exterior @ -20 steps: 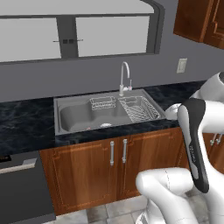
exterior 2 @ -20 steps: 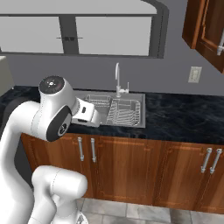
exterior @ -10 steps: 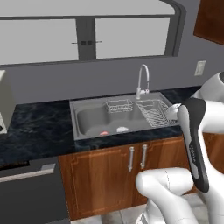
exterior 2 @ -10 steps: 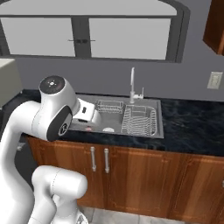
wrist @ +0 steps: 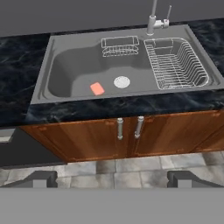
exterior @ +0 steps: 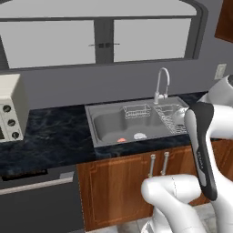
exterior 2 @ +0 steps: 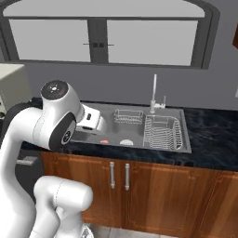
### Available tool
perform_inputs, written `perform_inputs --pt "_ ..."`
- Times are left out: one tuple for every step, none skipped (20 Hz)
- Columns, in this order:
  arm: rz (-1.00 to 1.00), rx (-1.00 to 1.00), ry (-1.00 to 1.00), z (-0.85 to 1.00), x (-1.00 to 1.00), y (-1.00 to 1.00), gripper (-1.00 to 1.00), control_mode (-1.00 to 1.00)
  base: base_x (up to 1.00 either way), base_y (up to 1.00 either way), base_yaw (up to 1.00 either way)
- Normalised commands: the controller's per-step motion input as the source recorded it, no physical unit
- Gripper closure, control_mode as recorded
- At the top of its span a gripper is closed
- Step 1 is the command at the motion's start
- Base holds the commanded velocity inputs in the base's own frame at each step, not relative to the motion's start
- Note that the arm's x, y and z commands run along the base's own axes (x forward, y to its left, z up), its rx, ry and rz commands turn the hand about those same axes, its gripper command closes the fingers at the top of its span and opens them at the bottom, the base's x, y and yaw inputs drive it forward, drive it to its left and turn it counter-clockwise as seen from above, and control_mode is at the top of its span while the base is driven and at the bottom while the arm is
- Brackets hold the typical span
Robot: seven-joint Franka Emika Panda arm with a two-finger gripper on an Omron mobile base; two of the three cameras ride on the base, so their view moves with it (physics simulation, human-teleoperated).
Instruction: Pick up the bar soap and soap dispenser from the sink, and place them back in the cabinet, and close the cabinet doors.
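- Dark marbled countertop (wrist: 17, 83) ran under a grey window and framed the sink (wrist: 65, 52).
- Inside the basin, the bar soap (wrist: 97, 89) lay flat on the floor, just beside the drain (wrist: 122, 81).
- High above and well apart from it, the gripper (wrist: 112, 178) had its jaws spread wide, holding nothing.
- Doing this step well probably meant centring over the soap, descending straight, and closing across its narrow sides.

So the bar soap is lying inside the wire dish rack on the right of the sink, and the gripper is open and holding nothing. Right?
Not quite. The bar soap lies on the floor of the sink basin, left of the drain, not in the wire dish rack; the hand view shows this. The gripper is open and holding nothing, as stated.
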Motion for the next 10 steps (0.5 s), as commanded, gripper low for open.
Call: perform_inputs --pt "0.0 0.0 0.0 0.0 0.0 0.0 -1.0 1.0 0.45 0.32 0.0" --pt "0.0 0.0 0.0 0.0 0.0 0.0 -1.0 1.0 0.44 0.31 0.0" --pt "0.0 0.0 0.0 0.0 0.0 0.0 -1.0 1.0 0.45 0.28 0.0" --pt "0.0 0.0 0.0 0.0 0.0 0.0 -1.0 1.0 0.48 0.25 0.0" --pt "0.0 0.0 0.0 0.0 0.0 0.0 -1.0 1.0 0.47 0.2 0.0" --pt "0.0 0.0 0.0 0.0 0.0 0.0 -1.0 1.0 0.45 0.18 0.0" --pt "0.0 0.0 0.0 0.0 0.0 0.0 -1.0 1.0 0.43 0.15 0.0" --pt "0.0 0.0 0.0 0.0 0.0 0.0 -1.0 1.0 0.42 0.15 0.0" --pt "0.0 0.0 0.0 0.0 0.0 0.0 -1.0 1.0 0.43 0.15 0.0" --pt "0.0 0.0 0.0 0.0 0.0 0.0 -1.0 1.0 0.44 0.16 0.0"
